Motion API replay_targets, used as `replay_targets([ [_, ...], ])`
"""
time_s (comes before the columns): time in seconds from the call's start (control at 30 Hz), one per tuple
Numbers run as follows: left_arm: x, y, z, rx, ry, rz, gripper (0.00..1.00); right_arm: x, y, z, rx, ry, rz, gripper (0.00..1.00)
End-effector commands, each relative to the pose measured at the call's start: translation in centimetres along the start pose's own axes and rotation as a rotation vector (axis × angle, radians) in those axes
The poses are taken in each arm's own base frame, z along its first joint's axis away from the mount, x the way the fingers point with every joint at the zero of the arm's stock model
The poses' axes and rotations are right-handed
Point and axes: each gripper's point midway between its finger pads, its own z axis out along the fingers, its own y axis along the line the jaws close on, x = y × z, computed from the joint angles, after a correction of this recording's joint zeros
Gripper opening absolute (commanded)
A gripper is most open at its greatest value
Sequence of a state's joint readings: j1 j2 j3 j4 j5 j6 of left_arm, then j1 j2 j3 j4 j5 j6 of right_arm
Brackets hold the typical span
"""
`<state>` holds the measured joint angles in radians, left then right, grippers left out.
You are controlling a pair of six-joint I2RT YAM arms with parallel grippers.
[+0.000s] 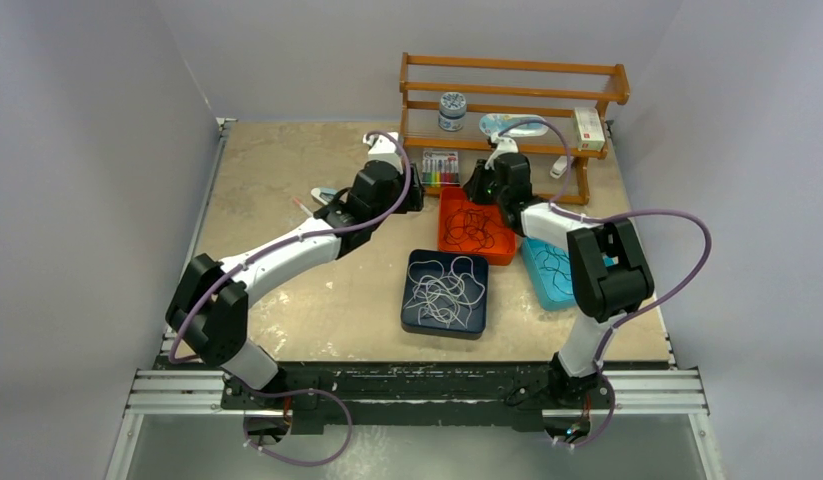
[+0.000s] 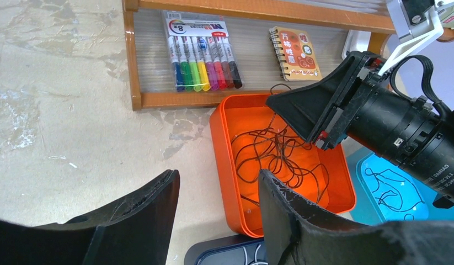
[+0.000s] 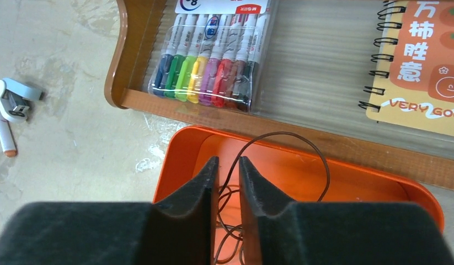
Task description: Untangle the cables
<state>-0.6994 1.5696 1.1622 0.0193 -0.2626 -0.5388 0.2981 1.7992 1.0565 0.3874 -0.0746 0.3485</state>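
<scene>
The dark cables [image 2: 271,157] are found tangled in the orange tray [image 2: 219,143] on the surface, directly beneath the right claw [image 3: 229,161]. One strand is seen rising from the heap and running lengthwise between that claw's jaws, which stand only narrowly apart. The strand is not visibly pinched. The left claw [image 2: 219,175] is held wide apart and empty, just beside the tray's far-left corner. The right arm is judged better placed, and a straight closure is indicated.

Three trays [image 1: 445,215], two claws [image 2: 217,174]
</scene>
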Motion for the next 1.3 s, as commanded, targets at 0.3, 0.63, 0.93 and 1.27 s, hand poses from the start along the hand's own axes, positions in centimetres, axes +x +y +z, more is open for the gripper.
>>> replay_targets([
  [0.3, -2.3, -0.1, -1.3, 0.012, -0.075, -0.043, 0.53, 1.6, 0.8, -3.6, 0.014, 0.008, -0.065, 0.00],
  [0.63, -1.7, -0.2, -0.6, 0.016, -0.059, -0.040, 0.53, 8.2, 0.8, -4.5, 0.013, 0.155, -0.049, 0.00],
  [0.93, -1.0, -0.5, 0.5, 0.023, -0.033, -0.044, 0.53, 10.0, 0.6, -3.0, -0.004, 0.224, -0.078, 0.00],
  [1.27, -1.6, -0.4, 0.1, 0.015, -0.048, -0.040, 0.54, 4.2, 1.9, -6.1, -0.003, 0.048, -0.073, 0.34],
])
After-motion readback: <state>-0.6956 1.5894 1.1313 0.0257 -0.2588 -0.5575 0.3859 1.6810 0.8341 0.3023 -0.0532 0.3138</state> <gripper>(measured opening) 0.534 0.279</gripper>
